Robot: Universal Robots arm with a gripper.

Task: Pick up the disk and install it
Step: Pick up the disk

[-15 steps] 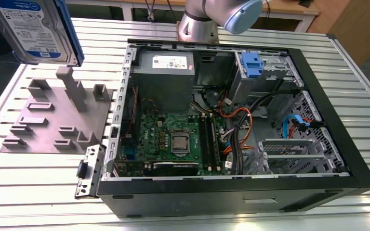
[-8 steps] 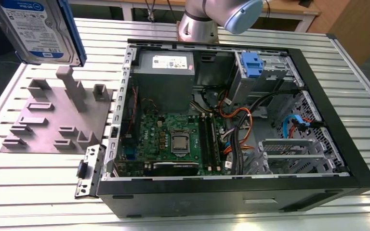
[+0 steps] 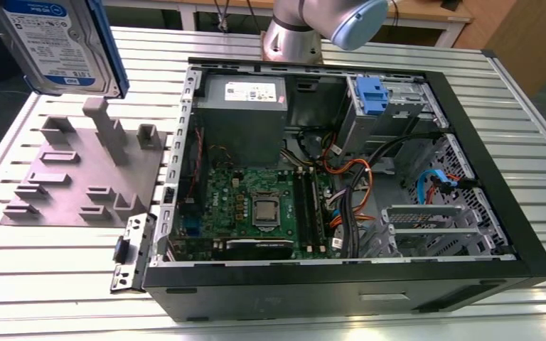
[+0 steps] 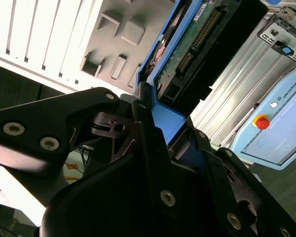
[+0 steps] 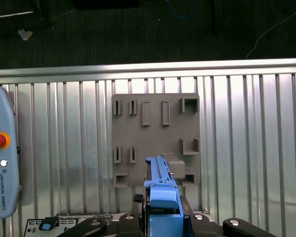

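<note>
Ribbed silver metal surface (image 3: 55, 277) carries an open black computer case (image 3: 349, 288) lying on its side, insides up, toward the exterior view's right. Just beside the case, on the exterior view's left, a grey slotted fixture plate (image 3: 74, 177) with upright posts sits flat on the ribs. In the first wrist view a pale blue pendant (image 5: 2, 158) with a red button lies on the surface, apart from the plate.
</note>
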